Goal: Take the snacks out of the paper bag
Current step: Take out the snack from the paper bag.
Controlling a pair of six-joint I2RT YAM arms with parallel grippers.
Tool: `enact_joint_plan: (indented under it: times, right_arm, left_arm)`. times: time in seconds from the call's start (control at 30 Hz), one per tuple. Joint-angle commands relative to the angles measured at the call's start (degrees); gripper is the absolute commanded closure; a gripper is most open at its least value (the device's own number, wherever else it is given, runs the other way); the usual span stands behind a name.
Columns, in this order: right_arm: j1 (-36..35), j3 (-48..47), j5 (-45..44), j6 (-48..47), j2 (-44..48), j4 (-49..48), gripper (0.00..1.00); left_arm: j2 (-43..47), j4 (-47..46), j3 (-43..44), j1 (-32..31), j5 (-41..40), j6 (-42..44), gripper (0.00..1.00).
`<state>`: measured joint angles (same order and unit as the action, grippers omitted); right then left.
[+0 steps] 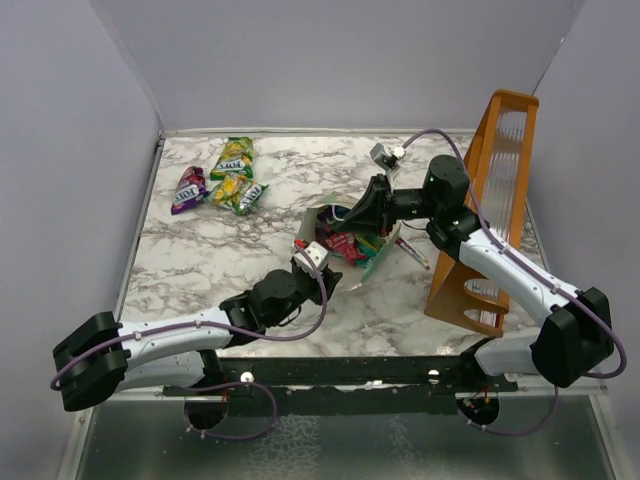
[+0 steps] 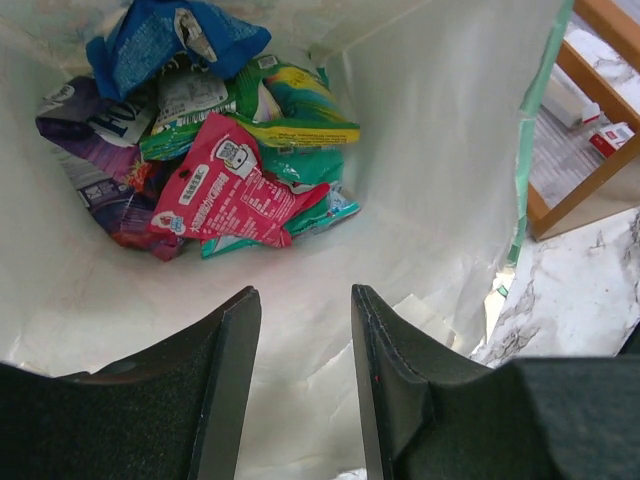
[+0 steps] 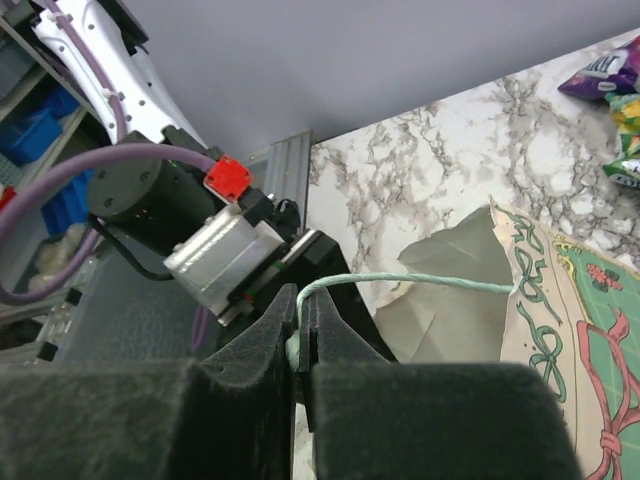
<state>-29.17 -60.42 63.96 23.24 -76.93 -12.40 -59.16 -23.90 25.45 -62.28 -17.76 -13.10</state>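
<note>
The paper bag (image 1: 372, 258) lies tipped in the middle of the table, its mouth facing my left arm. Inside it, in the left wrist view, is a heap of snacks: a pink packet (image 2: 225, 195) on top, a blue one (image 2: 165, 40), a purple one (image 2: 80, 135) and a green one (image 2: 300, 125). My left gripper (image 2: 305, 295) is at the bag's mouth, open, with only the cream paper lining (image 2: 430, 180) between its fingers. My right gripper (image 3: 303, 300) is shut on the bag's thin mint-green handle (image 3: 410, 281), holding it up above the bag (image 3: 560, 320). Several more snacks (image 1: 225, 180) lie on the table at the far left.
A tall orange-brown wooden rack (image 1: 490, 210) stands just right of the bag, close to my right arm. Small red-and-white boxes (image 2: 610, 138) lie under it. The marble tabletop (image 1: 200, 260) is walled by grey panels at the left, back and right.
</note>
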Motion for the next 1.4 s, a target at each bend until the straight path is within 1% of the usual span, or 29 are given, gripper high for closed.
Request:
enact_joint_plan:
  times: [0.0,0.1,0.13,0.2,0.27,0.33,0.43,0.5,0.73,0.87,1.03,1.1,1.27,1.37]
  right_arm:
    - [-0.28,2.47,0.42,6.76,2.64,-8.87,0.99]
    - [-0.28,2.30,-0.69,6.65,2.87,-8.18,0.99]
    - [-0.28,2.20,-0.94,6.58,3.04,-8.10,0.99]
    - [-0.25,1.69,-1.56,6.55,3.54,-7.70,0.99]
    - [-0.27,1.14,-1.66,6.78,3.86,-7.72,0.99]
    - [-0.28,0.57,-1.44,6.88,4.01,-7.56,0.99]
    - [-0.28,0.07,-1.21,6.65,4.26,-7.13,0.99]
    - [-0.28,-0.08,-1.66,6.40,4.61,-6.82,0.99]
    - [-0.28,-0.60,-2.59,4.40,5.56,-4.30,0.99]
    - [-0.28,-0.51,-3.70,4.40,5.91,-4.38,0.99]
    - [-0.28,-1.12,-5.77,4.66,6.24,-3.90,0.99]
    - [-0.28,-1.06,-6.03,4.62,6.42,-3.86,0.99]
    - [-0.28,-1.97,-7.10,3.24,6.59,-1.32,0.99]
    - [-0.28,-2.07,-8.00,2.55,7.19,-0.56,0.99]
  left_arm:
    - [-3.01,-11.91,-2.28,-0.93,-3.20,3.06,0.56]
    - [-6.07,-17.62,-2.70,-1.41,-5.03,7.90,0.51]
    - [-7.14,-19.63,-2.73,-1.44,-5.63,9.73,0.50]
    - [-9.51,-26.06,-3.73,-1.53,-6.38,13.52,0.50]
    - [-12.90,-32.85,-4.02,-1.47,-6.32,18.32,0.45]
    - [-16.57,-33.70,-1.37,-1.42,-6.92,21.68,0.40]
    - [-22.35,-34.68,2.57,-0.30,-6.32,23.96,0.39]
    - [-25.11,-37.33,3.67,0.88,-6.12,24.22,0.40]
    - [-31.24,-41.22,6.78,2.79,-5.92,26.01,0.41]
    - [-35.17,-44.43,7.39,3.37,-3.40,26.85,0.36]
    - [-40.32,-49.01,7.78,4.19,-5.24,25.94,0.29]
    - [-42.64,-50.35,8.83,5.22,-5.09,25.81,0.29]
    - [-46.35,-49.74,11.19,7.59,0.88,23.02,0.31]
    - [-47.20,-49.18,11.55,7.94,2.34,22.77,0.39]
